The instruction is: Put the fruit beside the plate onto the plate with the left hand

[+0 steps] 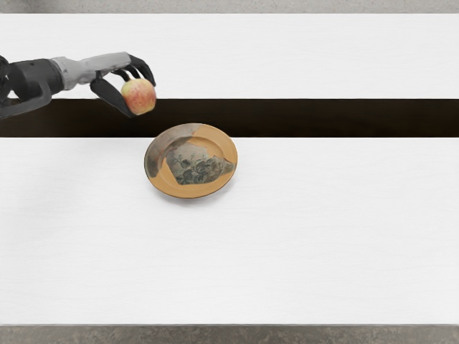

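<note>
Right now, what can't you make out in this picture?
Head view only:
Far side of the apple: hidden by fingers of the left hand.
Left arm: cut off by the left edge.
Right arm: out of view.
Plate: painted motif too blurred to identify.
Height of the apple above the table: one view cannot tell.

- Worktop (323,236) — matt white, faint wood grain.
- Plate (191,160) — glazed ceramic, ochre rim.
- Apple (139,96) — smooth skin.
- Left robot hand (122,82) — matt black fingers.
</note>
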